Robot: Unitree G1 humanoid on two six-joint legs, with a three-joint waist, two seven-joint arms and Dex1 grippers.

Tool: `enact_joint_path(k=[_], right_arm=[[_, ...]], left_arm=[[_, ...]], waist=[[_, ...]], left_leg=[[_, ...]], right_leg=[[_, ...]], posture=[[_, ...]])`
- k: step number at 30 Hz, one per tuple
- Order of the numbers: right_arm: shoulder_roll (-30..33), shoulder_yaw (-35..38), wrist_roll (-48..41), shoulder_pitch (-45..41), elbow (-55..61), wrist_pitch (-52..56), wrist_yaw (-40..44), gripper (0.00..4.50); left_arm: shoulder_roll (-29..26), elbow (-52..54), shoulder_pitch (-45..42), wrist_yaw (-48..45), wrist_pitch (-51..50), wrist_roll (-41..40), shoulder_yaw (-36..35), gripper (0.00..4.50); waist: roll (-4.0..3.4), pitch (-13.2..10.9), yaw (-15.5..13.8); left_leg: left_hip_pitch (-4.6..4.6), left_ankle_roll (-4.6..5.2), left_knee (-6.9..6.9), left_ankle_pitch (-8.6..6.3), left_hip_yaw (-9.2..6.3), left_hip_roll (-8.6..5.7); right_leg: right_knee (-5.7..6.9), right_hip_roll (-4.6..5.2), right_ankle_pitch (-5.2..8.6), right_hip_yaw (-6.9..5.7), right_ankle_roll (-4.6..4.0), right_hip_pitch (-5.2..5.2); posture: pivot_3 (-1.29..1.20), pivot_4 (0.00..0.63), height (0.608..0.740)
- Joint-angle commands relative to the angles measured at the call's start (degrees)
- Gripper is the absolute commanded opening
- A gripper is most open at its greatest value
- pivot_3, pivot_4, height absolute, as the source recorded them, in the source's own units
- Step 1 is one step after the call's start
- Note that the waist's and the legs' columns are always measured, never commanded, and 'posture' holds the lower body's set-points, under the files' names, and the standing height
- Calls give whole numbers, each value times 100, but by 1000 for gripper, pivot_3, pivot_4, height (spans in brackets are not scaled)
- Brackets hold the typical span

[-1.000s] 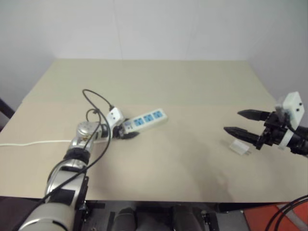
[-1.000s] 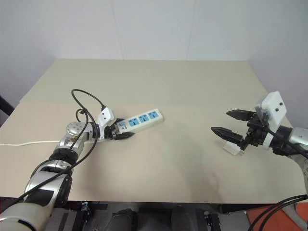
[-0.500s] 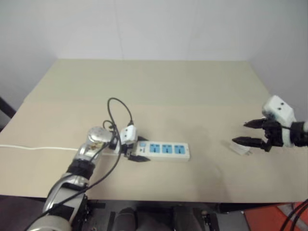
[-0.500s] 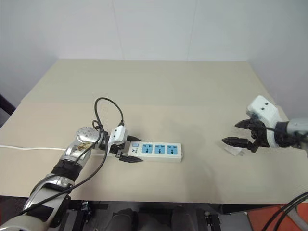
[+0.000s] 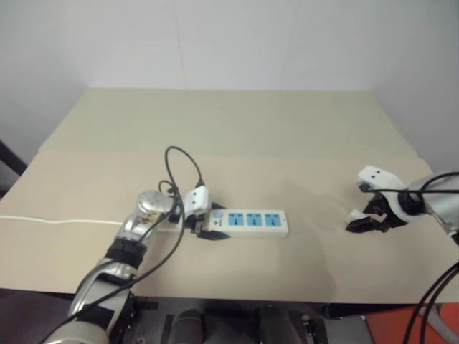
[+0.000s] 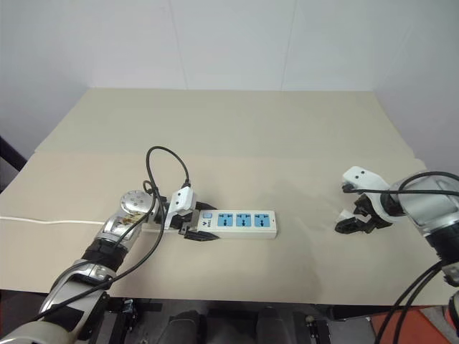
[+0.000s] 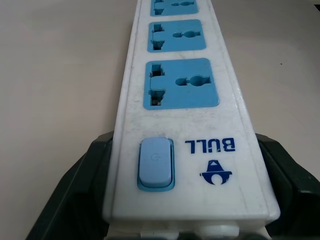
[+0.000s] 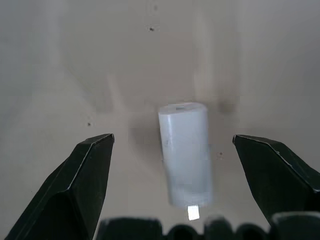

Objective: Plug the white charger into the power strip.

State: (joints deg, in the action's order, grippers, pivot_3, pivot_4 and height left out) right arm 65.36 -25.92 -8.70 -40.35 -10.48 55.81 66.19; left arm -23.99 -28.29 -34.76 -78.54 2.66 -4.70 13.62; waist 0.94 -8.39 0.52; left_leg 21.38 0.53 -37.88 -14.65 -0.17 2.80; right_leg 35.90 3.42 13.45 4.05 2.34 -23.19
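The power strip (image 5: 252,222), a white bar with three blue socket faces, lies crosswise near the table's front. My left gripper (image 5: 204,228) is shut on its switch end. In the left wrist view the black fingers (image 7: 80,195) press both sides of the strip (image 7: 182,85) beside the blue switch (image 7: 156,164). At the right, my right gripper (image 6: 353,222) points steeply down at the table and is open. The right wrist view shows the white charger (image 8: 184,155) lying flat on the table between that gripper's spread fingers (image 8: 80,185), touching neither.
The beige table (image 5: 237,122) reaches back to a white wall. The strip's thin white cord (image 5: 57,221) runs off to the left edge. A black cable loop (image 5: 181,161) arches over my left wrist. The table's front edge is close below both grippers.
My left gripper has pulled the strip toward the front and swung it crosswise. My right gripper has tipped downward and sunk over the charger, still open.
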Motion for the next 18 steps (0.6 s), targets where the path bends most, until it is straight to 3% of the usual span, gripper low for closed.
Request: enact_joint_path(k=[1,10,13,18], right_arm=[[-69,27,326,-203,-193,-301,84,4500],[-510,-182,910,-331,-782,-727,301,4500],[-603,-237,1050,-293,-847,-823,367,3905],[-740,-303,1266,-228,-799,-954,416,2291]], left_arm=[[-19,212,149,-17,-123,22,163,3343],[-117,310,201,5,-184,34,174,3343],[-147,331,205,43,-212,41,152,3343],[-207,366,263,67,-210,46,143,3343]], waist=[[-1,0,4],[-2,1,23],[-2,2,26],[14,12,36]], left_leg=[[1,0,0,0,0,0],[0,0,0,0,0,0],[-2,0,0,0,0,0],[-13,0,0,0,0,1]], right_leg=[[0,0,0,0,0,0],[-1,-1,0,0,0,0],[-1,-1,0,0,0,2],[2,-2,0,0,-1,10]], posture=[[0,150,740],[0,150,740],[0,150,740],[0,150,740]])
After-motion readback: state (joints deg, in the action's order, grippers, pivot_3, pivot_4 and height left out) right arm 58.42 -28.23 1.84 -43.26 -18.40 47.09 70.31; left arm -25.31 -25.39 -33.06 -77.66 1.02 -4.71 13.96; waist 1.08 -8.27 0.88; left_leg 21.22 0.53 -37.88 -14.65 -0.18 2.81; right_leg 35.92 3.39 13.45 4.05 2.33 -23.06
